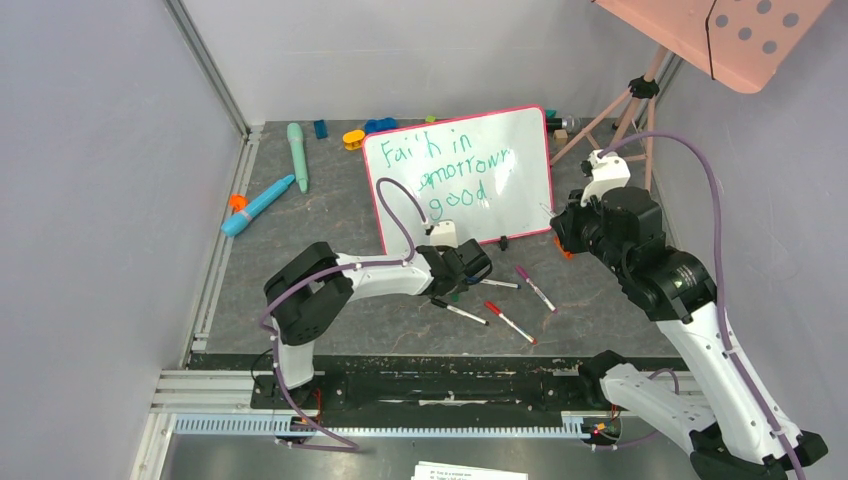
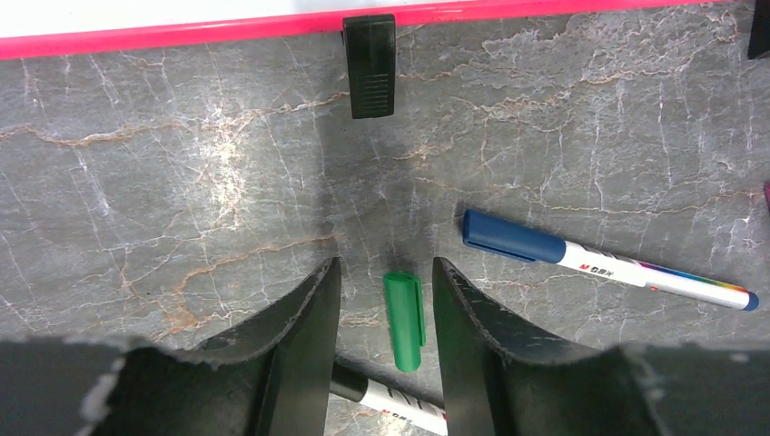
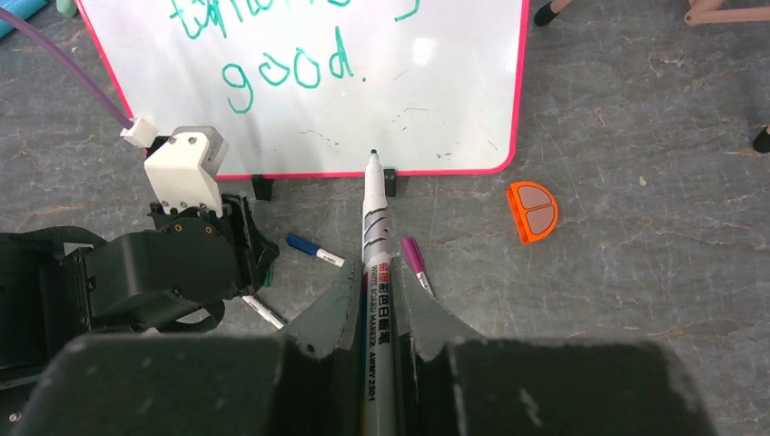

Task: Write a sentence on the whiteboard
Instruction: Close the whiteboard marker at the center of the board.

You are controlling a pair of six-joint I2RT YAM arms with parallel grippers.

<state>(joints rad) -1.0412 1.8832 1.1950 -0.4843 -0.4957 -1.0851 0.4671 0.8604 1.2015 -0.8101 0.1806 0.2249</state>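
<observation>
We see the whiteboard [image 1: 515, 205] at the back middle of the grey, rust-veined stone table [image 1: 330, 240]. It rests on small black clip feet [image 2: 369, 65], and its pink-red rim is rounded at the corners. The sentence [image 1: 445, 165] runs in green handwriting over three lines across the board's upper left, with the middle line smudged at its start. The glossy lower right is bare.

The strip of table before the board is narrow and cluttered with a blue-capped marker [image 2: 581, 259], a purple marker [image 1: 537, 288], a red marker [image 1: 510, 322] and a black-capped marker [image 1: 460, 312]. Left of the board there is more room, with a mint pen-shaped toy [image 1: 297, 155] and a blue toy pen [image 1: 258, 205] lying nearer the wall rail.

The right gripper [image 3: 377, 272] is clamped tight on an uncapped marker [image 3: 374, 209], a white barrel with printed lettering. Its dark tip points at the board's lower edge, just above one of the feet. We cannot tell whether the tip touches the face. An orange disc [image 3: 533, 211] lies just off the board's lower right corner.

The left gripper [image 2: 386, 268] hangs low near the front rim, its matte black fingers about half apart and holding nothing. A green cap [image 2: 403, 318] lies on the stone between them, clear of both.

Only the left wrist view shows this cap whole, since from overhead the arm covers part of it. Only the right wrist view shows the grip on the marker.
</observation>
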